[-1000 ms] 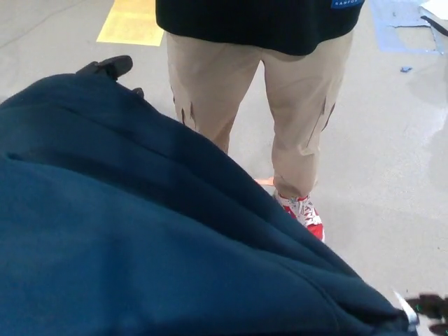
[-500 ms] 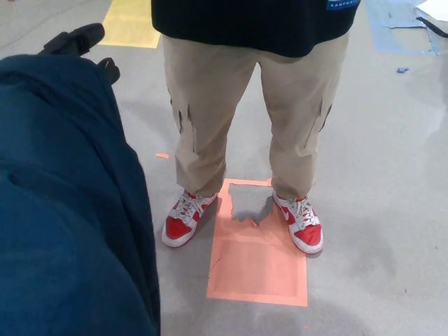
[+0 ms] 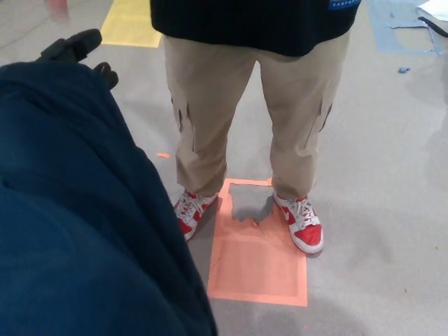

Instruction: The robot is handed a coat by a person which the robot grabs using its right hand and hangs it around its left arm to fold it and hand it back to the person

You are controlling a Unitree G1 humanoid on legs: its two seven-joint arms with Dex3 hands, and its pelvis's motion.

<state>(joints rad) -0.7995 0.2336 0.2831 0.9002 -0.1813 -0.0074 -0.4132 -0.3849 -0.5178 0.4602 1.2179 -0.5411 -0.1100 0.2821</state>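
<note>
A dark blue coat (image 3: 77,210) is draped over the robot's left arm, which it hides. It fills the left half of the view down to the bottom edge. Only the black tip of the left robot hand (image 3: 72,46) shows above the cloth at the top left, and I cannot tell if it is spread or closed. The right robot hand is out of view. Facing the robot, a person (image 3: 245,84) in khaki trousers and red-and-white shoes (image 3: 302,224) stands on the grey floor (image 3: 392,175), with feet at the top corners of an orange square (image 3: 259,266).
</note>
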